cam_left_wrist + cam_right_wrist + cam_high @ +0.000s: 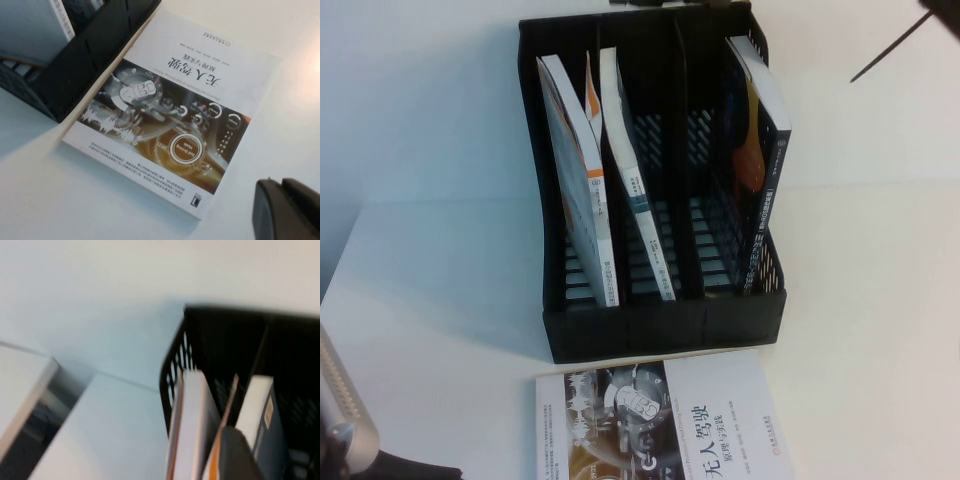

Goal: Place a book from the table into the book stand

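Observation:
A white book with a car-dashboard cover [660,420] lies flat on the table just in front of the black three-slot book stand [660,325]. It also shows in the left wrist view [175,110]. My left gripper [287,210] hovers beside the book's corner, its dark fingers together and empty; the arm [345,430] enters at the bottom left. My right gripper [240,455] shows in its wrist view as a dark tip above the stand [200,330], over its left slot; dark parts of it show at the top edge and top right corner of the high view.
Each slot of the stand holds one leaning book: a white and orange one [582,170] on the left, a white and blue one [638,180] in the middle, a dark one [760,150] on the right. The table edge runs along the left [340,260].

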Tool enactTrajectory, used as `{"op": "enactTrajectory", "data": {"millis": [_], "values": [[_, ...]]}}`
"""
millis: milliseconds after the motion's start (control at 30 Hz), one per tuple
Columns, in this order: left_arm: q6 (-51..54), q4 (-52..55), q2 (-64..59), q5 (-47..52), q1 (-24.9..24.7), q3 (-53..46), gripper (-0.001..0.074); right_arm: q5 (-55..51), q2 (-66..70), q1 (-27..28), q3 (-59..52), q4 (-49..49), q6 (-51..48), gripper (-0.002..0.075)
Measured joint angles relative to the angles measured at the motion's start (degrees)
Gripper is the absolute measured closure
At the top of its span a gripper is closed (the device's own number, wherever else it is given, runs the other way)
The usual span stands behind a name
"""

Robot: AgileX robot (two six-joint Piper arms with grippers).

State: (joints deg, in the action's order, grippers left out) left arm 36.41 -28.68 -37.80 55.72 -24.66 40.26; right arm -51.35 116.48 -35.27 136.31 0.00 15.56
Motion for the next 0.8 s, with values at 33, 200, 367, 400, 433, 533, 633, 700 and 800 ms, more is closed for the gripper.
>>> {"op": "enactTrajectory", "data": {"millis": [33, 200, 367, 400, 433, 533, 633, 700, 800], "values": [[0.0, 0.0, 0.0, 0.0, 0.0, 0.0, 0.0738, 0.8, -0.8, 0.0, 0.0, 0.0, 0.0, 0.0412], [0.0, 0.0, 0.0, 0.1, 0.0, 0.0, 0.0738, 2.2, -7.3, 0.0, 0.0, -1.9, -1.6, 0.0585], [0.0, 0.0, 0.0, 0.6, 0.0, 0.0, 0.0738, -1.3, -16.8, 0.0, 0.1, -10.0, -4.0, 0.0707], [0.0, 0.0, 0.0, 0.7, 0.0, 0.0, 0.0738, -3.1, -18.8, 0.0, 0.4, -12.1, -4.8, 0.0713], [0.0, 0.0, 0.0, 0.8, 0.0, 0.0, 0.0738, -4.7, -20.8, 0.0, 0.4, -13.9, -5.4, 0.0718], [0.0, 0.0, 0.0, 0.8, 0.0, 0.0, 0.0738, -13.1, -25.3, 0.0, 0.7, -21.0, -8.7, 0.0723], [0.0, 0.0, 0.0, -0.1, 0.0, 0.0, 0.0738, -19.6, -28.0, 0.0, 0.8, -29.1, -11.7, 0.0725], [-0.1, 0.0, 0.0, -1.5, 0.0, 0.0, 0.0738, -19.6, -30.1, 0.0, -1.0, -32.7, -11.8, 0.0726], [-1.4, 0.1, 0.0, -5.2, 0.0, 0.0, 0.0738, -19.6, -33.9, 0.0, -5.5, -33.0, -11.7, 0.0726]]}}
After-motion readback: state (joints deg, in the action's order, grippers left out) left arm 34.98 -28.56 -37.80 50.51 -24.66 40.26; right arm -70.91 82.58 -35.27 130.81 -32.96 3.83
